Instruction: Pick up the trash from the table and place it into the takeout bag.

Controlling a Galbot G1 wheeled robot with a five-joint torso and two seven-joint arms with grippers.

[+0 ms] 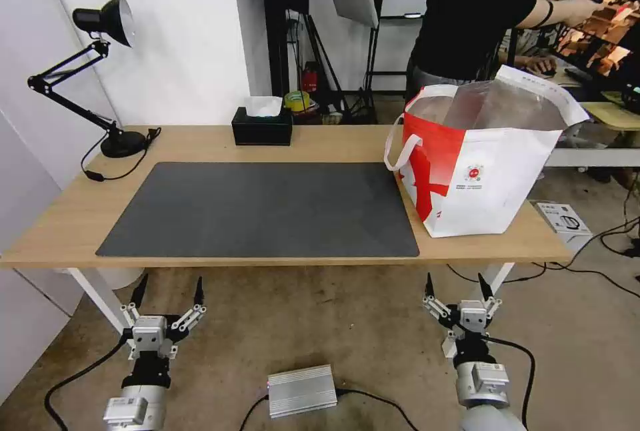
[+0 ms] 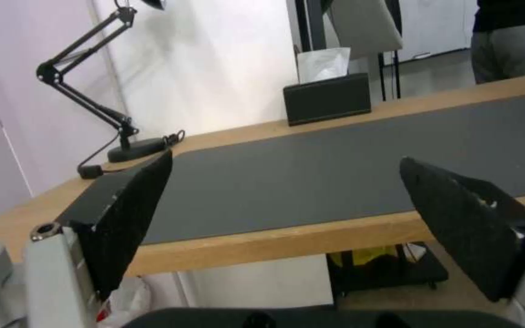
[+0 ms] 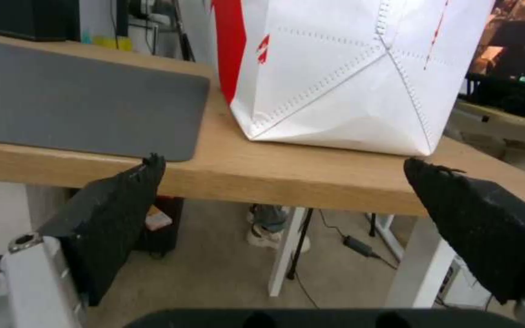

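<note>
The takeout bag (image 1: 480,171) stands open on the right end of the table (image 1: 320,141), its white and red side (image 3: 347,68) close ahead in the right wrist view. A dark grey mat (image 1: 267,207) covers the middle of the table. The trash is out of view. My left gripper (image 1: 171,281) is held open in front of the table's front edge at the left, facing the mat (image 2: 335,155) with nothing between its fingers. My right gripper (image 1: 455,279) is also open and holds nothing, in front of the front edge, short of the bag.
A black tissue box (image 1: 262,125) sits at the table's back edge and a black desk lamp (image 1: 107,84) at the back left corner. A silver box (image 1: 301,389) with cables lies on the floor between the arms. White table legs (image 3: 287,255) stand ahead.
</note>
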